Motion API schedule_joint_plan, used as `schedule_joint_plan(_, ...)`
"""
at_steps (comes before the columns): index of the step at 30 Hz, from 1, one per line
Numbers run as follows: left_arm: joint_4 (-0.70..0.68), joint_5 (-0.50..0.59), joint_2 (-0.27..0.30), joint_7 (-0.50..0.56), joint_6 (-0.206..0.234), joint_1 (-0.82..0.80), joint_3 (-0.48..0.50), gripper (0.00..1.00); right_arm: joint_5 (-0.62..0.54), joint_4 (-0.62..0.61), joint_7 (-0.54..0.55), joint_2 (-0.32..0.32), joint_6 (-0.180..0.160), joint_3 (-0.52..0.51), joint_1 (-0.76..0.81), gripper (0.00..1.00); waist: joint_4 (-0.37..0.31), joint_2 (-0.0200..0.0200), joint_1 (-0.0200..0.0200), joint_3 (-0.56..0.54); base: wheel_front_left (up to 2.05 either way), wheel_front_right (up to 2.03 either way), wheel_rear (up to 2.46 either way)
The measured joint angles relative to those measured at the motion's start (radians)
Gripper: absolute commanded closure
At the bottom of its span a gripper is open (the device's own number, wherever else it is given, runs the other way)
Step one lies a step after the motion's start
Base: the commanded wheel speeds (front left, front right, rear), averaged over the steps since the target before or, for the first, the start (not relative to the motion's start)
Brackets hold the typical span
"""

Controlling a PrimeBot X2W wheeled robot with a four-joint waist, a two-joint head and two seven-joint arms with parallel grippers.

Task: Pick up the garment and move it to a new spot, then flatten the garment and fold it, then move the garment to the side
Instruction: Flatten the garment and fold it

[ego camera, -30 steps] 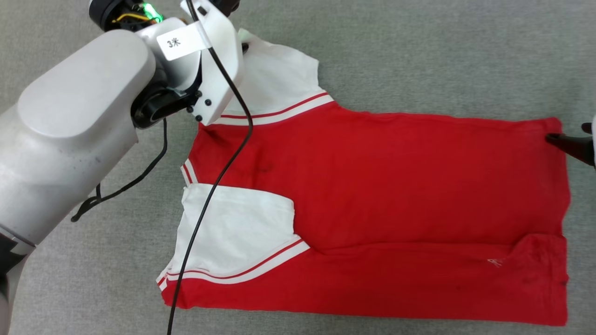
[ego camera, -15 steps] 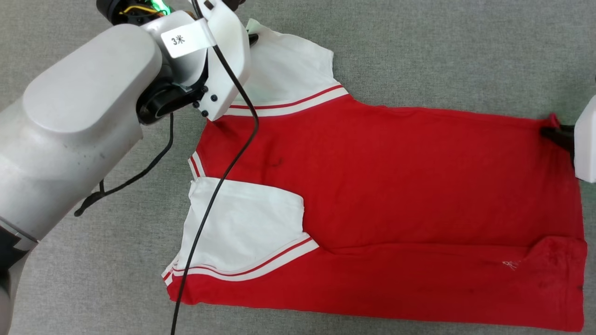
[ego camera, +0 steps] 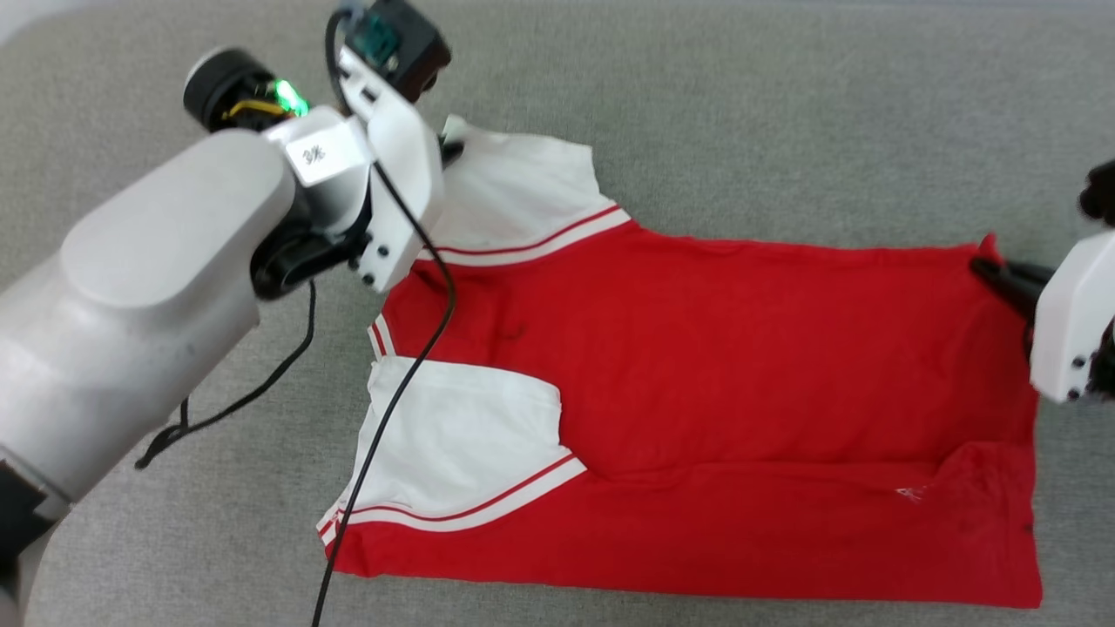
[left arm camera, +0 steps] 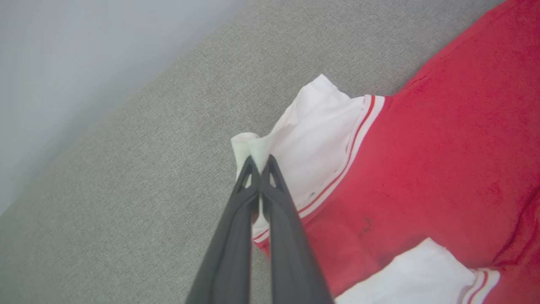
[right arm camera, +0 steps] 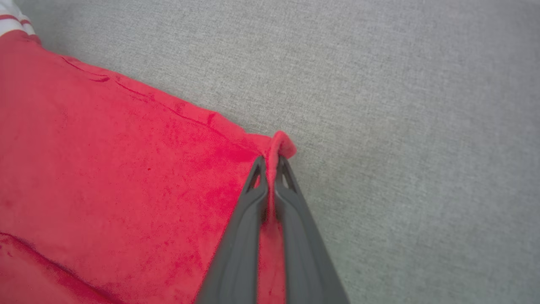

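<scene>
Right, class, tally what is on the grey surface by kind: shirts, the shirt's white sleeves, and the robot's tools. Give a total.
Shirt: 1
Sleeves: 2 (far sleeve, near sleeve)
Tools: 2 (left tool, right tool)
Total: 5
</scene>
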Motion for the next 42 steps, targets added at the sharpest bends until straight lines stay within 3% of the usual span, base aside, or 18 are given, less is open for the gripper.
schedule_joint_plan(7, -0.048, -0.021, 0.059, -0.044, 0.016, 0.131, -0.004, 1.0, -0.007, -0.03, -0.075, -0.025, 0.0, 0.045, 0.1, 1.0, -0.012, 0.0, 0.0, -0.094, 0.0, 0.0, 0.0)
schedule_joint_plan(24, -0.248, -0.084, 0.182, -0.088, 0.143, 0.555, -0.016, 1.0, 0.026, -0.097, -0.196, -0.022, 0.0, 0.004, 0.452, 1.0, -0.004, 0.0, -0.0001, -0.285, 0.0, 0.0, 0.0)
schedule_joint_plan(36, -0.244, -0.085, 0.179, -0.116, 0.175, 0.692, -0.017, 1.0, 0.021, -0.074, -0.191, 0.053, 0.0, -0.064, 0.616, 1.0, 0.005, 0.0, 0.0, -0.277, 0.0, 0.0, 0.0)
schedule_joint_plan(37, -0.238, -0.082, 0.177, -0.122, 0.177, 0.699, -0.017, 0.89, 0.018, -0.069, -0.187, 0.059, 0.0, -0.063, 0.616, 1.0, 0.004, 0.0, 0.0, -0.275, 0.0, 0.0, 0.0)
schedule_joint_plan(38, -0.232, -0.081, 0.174, -0.136, 0.178, 0.707, -0.017, 0.35, 0.017, -0.065, -0.187, 0.066, 0.0, -0.065, 0.616, 0.63, 0.003, 0.0, 0.0, -0.275, 0.0, 0.0, 0.0)
schedule_joint_plan(39, -0.227, -0.075, 0.171, -0.157, 0.184, 0.714, -0.016, 0.0, 0.019, -0.062, -0.184, 0.072, 0.0, -0.065, 0.616, 0.0, 0.002, 0.0, 0.0, -0.275, 0.0, 0.0, 0.0)
schedule_joint_plan(42, -0.215, -0.05, 0.168, -0.237, 0.209, 0.732, -0.001, 0.0, 0.03, -0.069, -0.177, 0.076, 0.0, -0.069, 0.616, 0.0, -0.002, 0.0001, 0.0, -0.285, 0.0, 0.0, 0.0)
